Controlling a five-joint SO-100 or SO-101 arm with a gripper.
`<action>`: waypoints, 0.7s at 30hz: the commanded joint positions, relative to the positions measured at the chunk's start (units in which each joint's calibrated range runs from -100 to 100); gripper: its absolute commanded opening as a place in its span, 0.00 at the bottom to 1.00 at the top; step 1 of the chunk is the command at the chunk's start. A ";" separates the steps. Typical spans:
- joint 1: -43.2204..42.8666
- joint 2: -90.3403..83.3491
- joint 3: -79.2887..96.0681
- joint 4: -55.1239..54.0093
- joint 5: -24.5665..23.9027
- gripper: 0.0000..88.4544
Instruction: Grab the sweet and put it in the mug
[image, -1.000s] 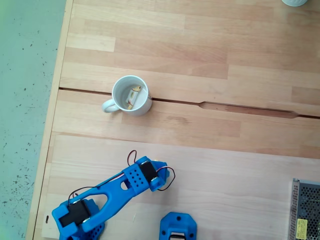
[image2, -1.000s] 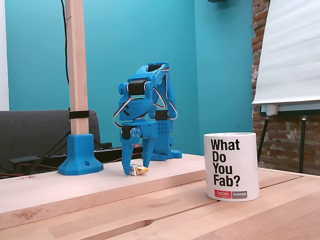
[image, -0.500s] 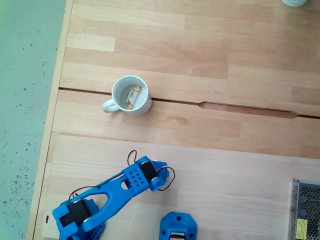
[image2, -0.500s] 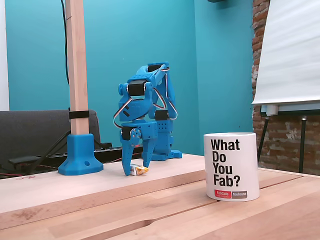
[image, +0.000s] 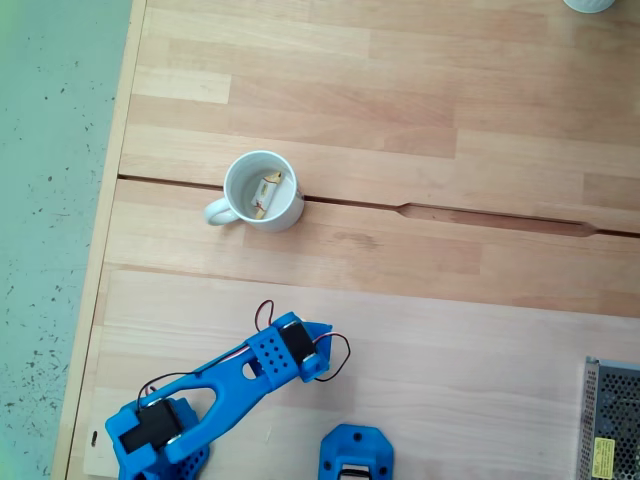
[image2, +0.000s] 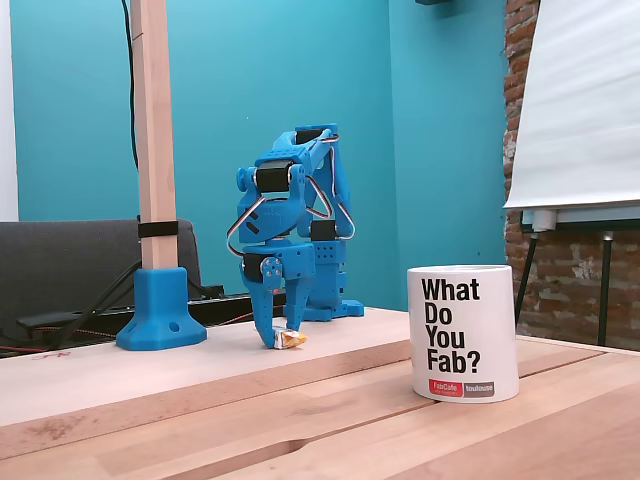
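Teal walls back a pale wooden worktop (image2: 130, 385) on which a blue arm is folded low. Its claw (image2: 280, 335) is seen closed on the sweet (image2: 289, 340) right at the boards — a tiny white wrapper with yellow-orange twisted ends. Such a piece is judged light, crinkly and slippery, so it is best pinched across the firm middle, not the ends. The mug (image: 262, 191) stands well apart, with a like sweet (image: 264, 193) already seen inside.
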 joint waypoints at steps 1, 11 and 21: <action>0.35 -2.04 -1.94 0.85 -0.20 0.00; -0.53 -21.32 -3.63 8.92 -0.29 0.00; -4.67 -29.84 -8.00 11.74 -1.47 0.00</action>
